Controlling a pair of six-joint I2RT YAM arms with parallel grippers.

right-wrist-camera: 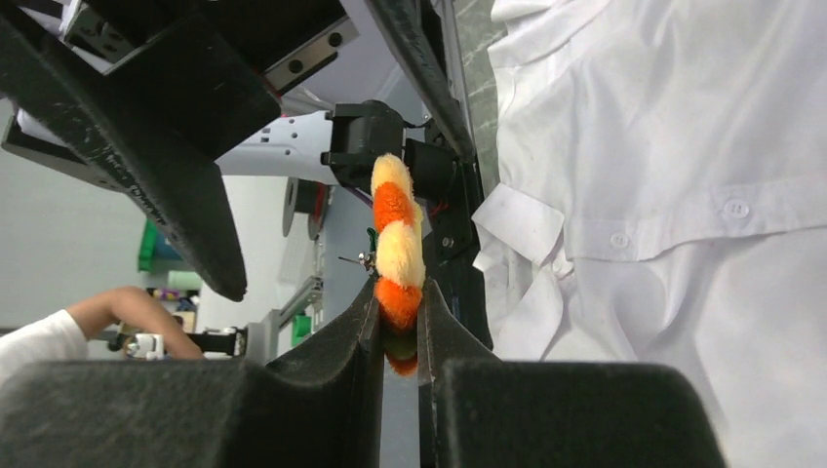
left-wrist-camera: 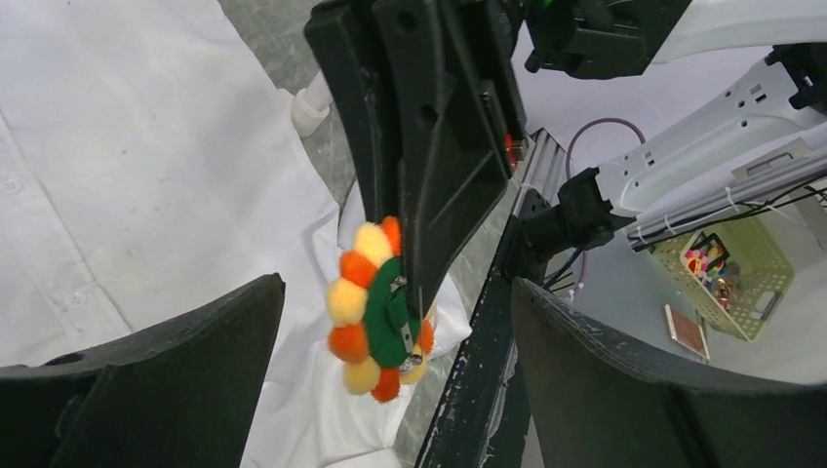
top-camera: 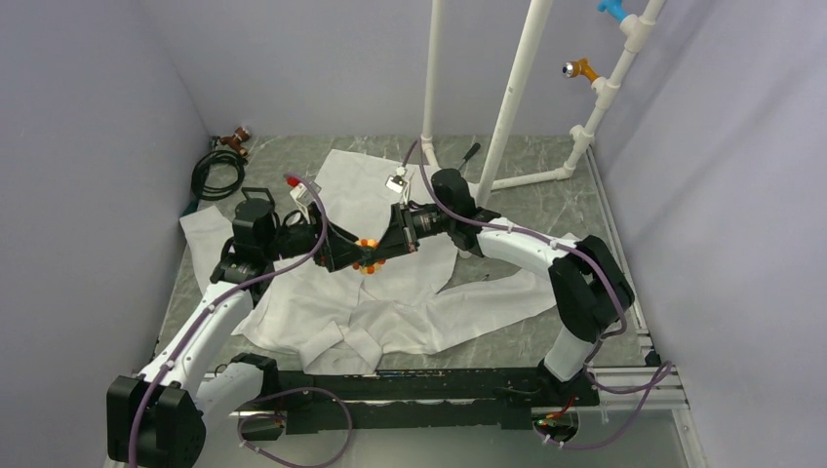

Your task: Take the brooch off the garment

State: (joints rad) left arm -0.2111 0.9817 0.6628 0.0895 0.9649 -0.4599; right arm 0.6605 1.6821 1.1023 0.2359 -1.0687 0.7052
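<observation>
The brooch [top-camera: 367,253] is a fluffy ring of orange and yellow petals with a green back [left-wrist-camera: 382,314]. It hangs in the air above the garment [top-camera: 390,302], a white shirt spread over the table, and no cloth clings to it. My right gripper [top-camera: 374,255] is shut on the brooch, pinching its lower edge [right-wrist-camera: 398,292] between both fingers. My left gripper [top-camera: 355,255] faces it from the left, open wide. Its fingers [left-wrist-camera: 146,390] stand on either side of the brooch without touching it.
A white pipe rack [top-camera: 507,107] stands at the back with coloured taps [top-camera: 581,68] on it. A black cable coil [top-camera: 219,171] and a small brown tap [top-camera: 234,139] lie at the back left. A person's hand [right-wrist-camera: 127,307] shows off the table.
</observation>
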